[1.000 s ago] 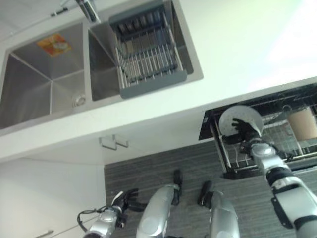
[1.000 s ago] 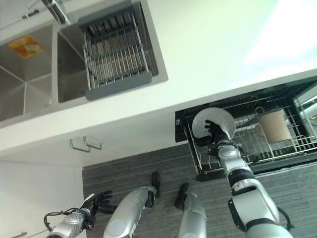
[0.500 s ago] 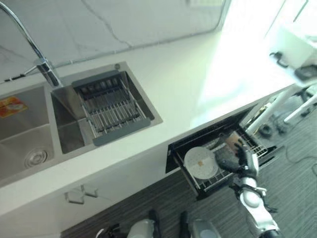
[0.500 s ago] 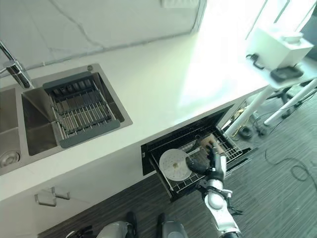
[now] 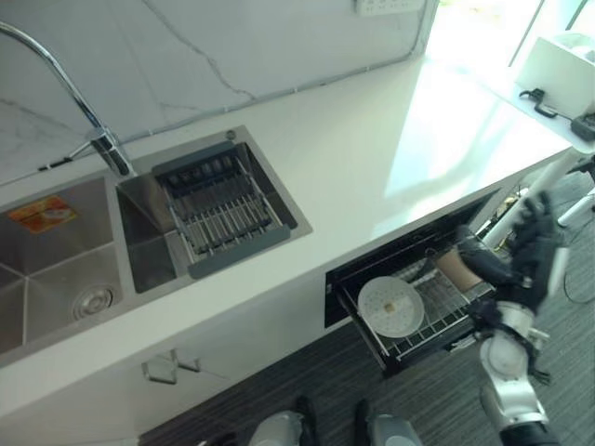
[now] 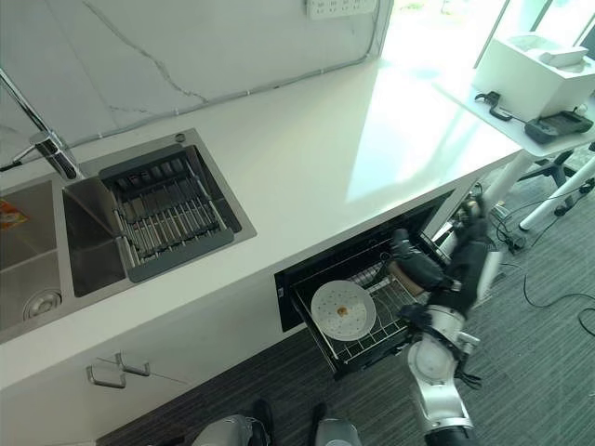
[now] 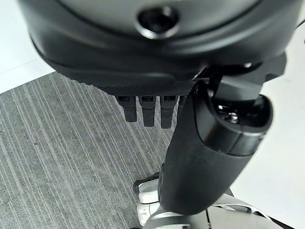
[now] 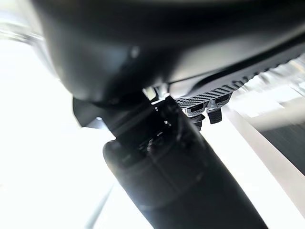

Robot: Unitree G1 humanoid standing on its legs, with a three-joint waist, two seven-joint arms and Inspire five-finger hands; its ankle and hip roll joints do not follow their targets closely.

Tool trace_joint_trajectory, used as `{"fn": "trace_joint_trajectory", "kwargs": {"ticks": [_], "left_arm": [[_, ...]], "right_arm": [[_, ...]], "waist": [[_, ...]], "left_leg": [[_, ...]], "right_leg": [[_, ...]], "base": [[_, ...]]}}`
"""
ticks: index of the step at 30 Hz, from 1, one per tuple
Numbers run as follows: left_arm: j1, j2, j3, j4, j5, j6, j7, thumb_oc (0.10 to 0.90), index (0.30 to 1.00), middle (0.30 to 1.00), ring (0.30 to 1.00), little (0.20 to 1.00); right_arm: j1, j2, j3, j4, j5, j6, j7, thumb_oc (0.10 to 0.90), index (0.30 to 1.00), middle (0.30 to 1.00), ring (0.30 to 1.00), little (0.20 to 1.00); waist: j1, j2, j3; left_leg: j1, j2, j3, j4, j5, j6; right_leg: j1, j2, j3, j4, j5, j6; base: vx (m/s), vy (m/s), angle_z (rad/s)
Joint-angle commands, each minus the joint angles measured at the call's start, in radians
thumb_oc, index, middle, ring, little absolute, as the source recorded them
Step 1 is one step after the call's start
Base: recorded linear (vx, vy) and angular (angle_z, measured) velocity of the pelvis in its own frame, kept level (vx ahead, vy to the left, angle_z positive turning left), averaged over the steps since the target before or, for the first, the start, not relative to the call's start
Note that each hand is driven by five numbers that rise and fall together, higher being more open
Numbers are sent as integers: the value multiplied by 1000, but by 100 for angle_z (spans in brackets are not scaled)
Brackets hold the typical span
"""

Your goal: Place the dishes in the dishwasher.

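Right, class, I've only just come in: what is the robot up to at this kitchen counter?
It is loading a dishwasher. A white plate lies in the pulled-out dishwasher rack under the white counter, with a brown cup beside it. The robot's right hand is raised above the rack's right end, fingers straight, holding nothing. The left hand hangs over the floor, empty. The sink holds a drying rack.

Pulled-out dishwasher rack (image 5: 437, 321) under white counter (image 5: 372, 158): white plate (image 5: 390, 306) lies on its wires, brown cup (image 5: 458, 269) just beside (also in rack).
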Motion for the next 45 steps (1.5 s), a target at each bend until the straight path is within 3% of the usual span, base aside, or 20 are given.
{"fn": "trace_joint_trajectory", "kwargs": {"ticks": [1,6,9,11,14,19,23,25,32,35,39,45], "left_arm": [[33,5,8,9,-12,-36,-25,800,900,900,900,900],[0,25,4,12,-55,-48,-42,800,900,900,900,900],[-11,23,-8,23,-83,-56,-30,800,900,900,900,900],[-18,15,-12,22,-97,-61,-20,800,900,900,900,900],[-28,6,-32,13,-136,-85,-6,800,900,900,900,900],[-69,-6,-66,-21,-218,-128,1,800,900,900,900,900],[-87,-4,-85,-62,-232,-164,28,800,900,900,900,900],[-95,10,-85,-128,-218,-204,41,800,900,900,900,900],[-99,44,-112,-182,-222,-191,74,800,900,900,900,900],[-93,44,-110,-149,-224,-170,78,800,900,900,900,900],[-79,41,-102,-108,-219,-152,62,800,900,900,900,900],[-48,47,-76,-72,-198,-159,28,800,900,900,900,900]], "right_arm": [[-35,-68,-166,-24,-33,-99,-232,800,900,900,900,900],[42,-86,-341,168,-34,-104,-347,800,900,900,900,900],[65,-78,-356,291,-20,-64,-348,800,900,900,900,900],[70,-62,-345,392,-22,-101,-380,800,900,900,900,900],[74,-53,-287,490,-143,-98,-352,800,900,900,900,900],[13,-47,-116,635,-166,-58,-265,800,900,900,900,900],[-59,-62,43,700,-248,-29,-209,800,900,900,900,900],[-107,-81,135,698,-264,-14,-172,800,900,900,900,900],[-228,-100,222,729,-264,-62,-191,800,900,900,900,900],[-304,-116,229,735,-275,-112,-190,800,900,900,900,900],[-359,-147,221,720,-247,-149,-151,800,900,900,900,900],[-456,-234,201,686,-210,-150,-57,800,900,900,900,900]], "waist": [[-22,-15,-13],[-39,-24,35],[-46,-22,51],[-48,-18,62],[-48,-9,87],[-31,11,146],[1,23,193],[29,26,233],[93,45,242],[123,52,242],[145,56,242],[182,62,242]], "left_leg": [[51,36,-30,45,-121,-35],[55,40,-29,45,-112,-28],[52,41,-33,45,-114,-27],[50,45,-37,45,-109,-30],[43,44,-45,45,-99,-31],[-4,41,-57,45,-68,-39],[-49,42,-64,45,-35,-42],[-117,42,-58,113,-50,-48],[-265,39,-85,225,-57,-47],[-298,35,-103,242,-51,-51],[-311,34,-119,236,-37,-60],[-324,37,-147,209,2,-77]], "right_leg": [[41,-12,-2,46,-106,47],[37,-1,-5,46,-92,27],[34,7,-6,46,-90,26],[31,11,-8,46,-86,22],[25,13,-11,50,-84,12],[-39,2,-19,128,-112,-13],[-105,-8,-36,228,-140,-28],[-174,-37,-55,362,-202,-35],[-276,-59,-85,514,-260,-59],[-291,-60,-93,542,-273,-66],[-290,-57,-96,535,-272,-66],[-281,-55,-105,519,-268,-68]], "base": [[66,-43,-10],[-10,-42,-6],[-4,-18,-3],[0,0,0],[19,-15,2],[-68,14,2],[-43,-36,27],[-22,-84,39],[-12,-90,27],[51,-59,13],[60,-5,4],[54,29,3]]}}
